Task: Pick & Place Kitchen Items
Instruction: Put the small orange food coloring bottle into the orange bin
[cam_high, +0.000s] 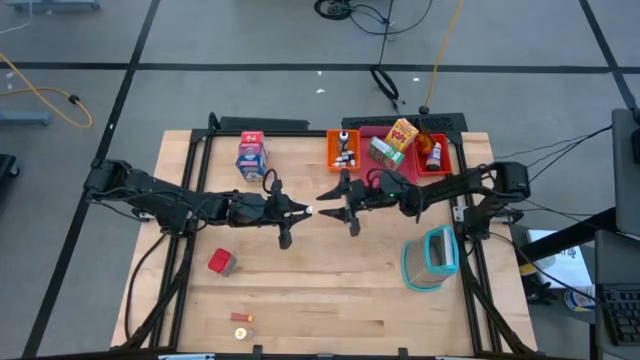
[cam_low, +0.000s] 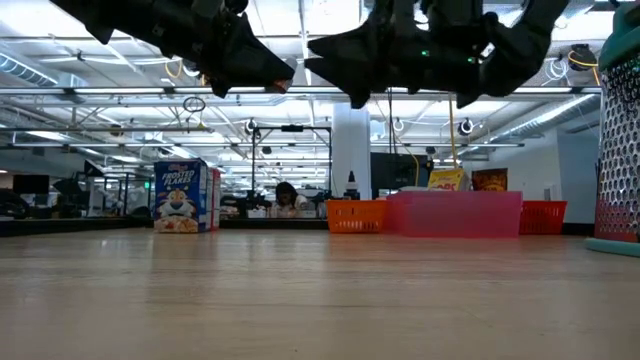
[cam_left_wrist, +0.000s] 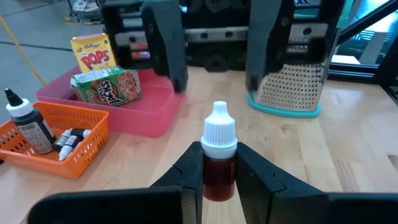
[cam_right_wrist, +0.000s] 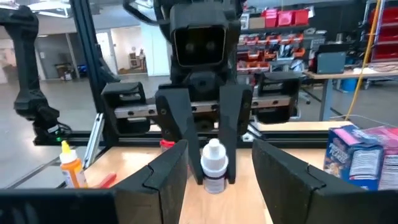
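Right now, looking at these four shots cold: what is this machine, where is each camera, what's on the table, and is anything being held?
Two dark robot arms work at a wooden table. One picture looks straight down, one looks level across the tabletop, and one comes from each arm's wrist.

The arms meet mid-table. The left claw is shut on a small dropper bottle, white cap, reddish inside. The right claw faces it, open, fingers either side of the bottle but apart from it; it looks like a handover, though that's a guess.

On the table: a cereal box, orange and pink trays holding small bottles and boxes, a grater, a red cube, small bits near the front edge.
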